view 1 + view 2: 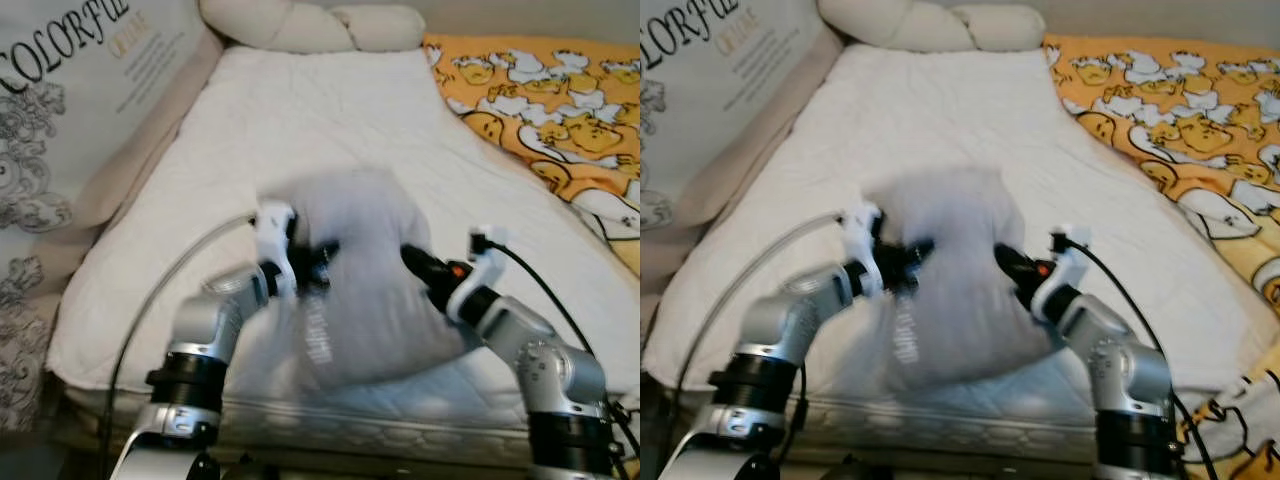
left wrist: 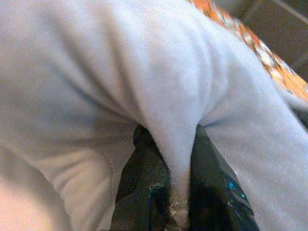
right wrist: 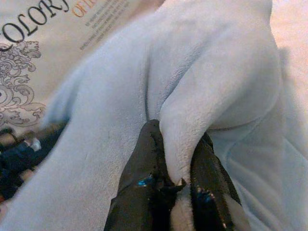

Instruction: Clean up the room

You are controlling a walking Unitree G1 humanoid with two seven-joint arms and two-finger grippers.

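A pale grey pillow (image 1: pixel 360 280) hangs above the near end of the white mattress (image 1: pixel 330 120), held up between both grippers and blurred with motion. My left gripper (image 1: pixel 318 258) is shut on a fold at its left side, and the left wrist view shows the cloth (image 2: pixel 178 144) pinched between the black fingers (image 2: pixel 144 192). My right gripper (image 1: pixel 415 262) is shut on a fold at its right side; the right wrist view shows the fabric (image 3: pixel 192 110) clamped between its fingers (image 3: pixel 139 192).
An orange blanket with a cartoon print (image 1: pixel 540 100) covers the bed's right side. Cream pillows (image 1: pixel 310 25) lie at the head. A printed cushion with lettering (image 1: pixel 70 90) leans along the left. The mattress's front edge (image 1: pixel 380 420) is just below my arms.
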